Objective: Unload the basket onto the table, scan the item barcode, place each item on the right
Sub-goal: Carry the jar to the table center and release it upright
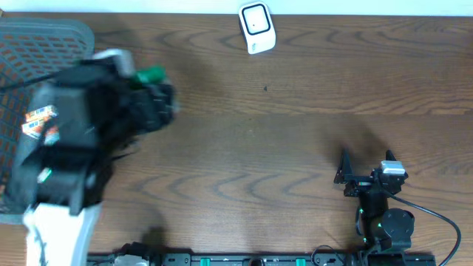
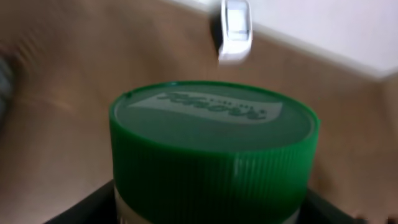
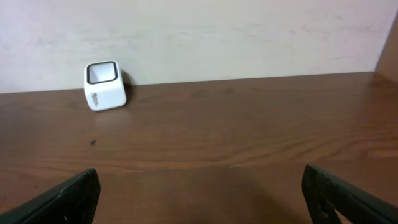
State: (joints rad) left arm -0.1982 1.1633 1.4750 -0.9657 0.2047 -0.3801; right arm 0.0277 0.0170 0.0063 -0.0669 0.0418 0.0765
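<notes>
Overhead check: left tool (image 1: 152, 90) has the bottle (image 1: 150, 74), scanner (image 1: 256, 27) is way over at the back

So, on the left side of the worktop (image 1: 295, 133) the left tool is clamped around a bottle with a green cap. The whole arm looks big and blurry from above, so it's up close to the camera and the bottle looks lifted off the wood. It hangs just to the right of a grey basket (image 1: 52, 37) in the far left corner. The basket has a couple of orange-and-white packets (image 1: 41, 122) in it.

Left wrist view is basically all cap (image 2: 211, 143): ribbed side, raised lettering on top that I can't read, and a sliver of pale bottle body under it. The dark fingers (image 2: 84, 208) peek out at the bottom on either side, snug against the bottle. The white scanner shows up blurry beyond the cap, near the top of that shot.

The scanner itself stands at the back edge of the worktop, roughly in the middle, well apart from the bottle.

Right tool (image 1: 366, 164) sits near the front right with its jaws spread wide and nothing between them. In the right wrist view its two fingertips (image 3: 62, 199) are down in the bottom corners with only bare wood in the gap. The scanner is off to the upper left there, against the pale wall (image 3: 249, 31).
</notes>
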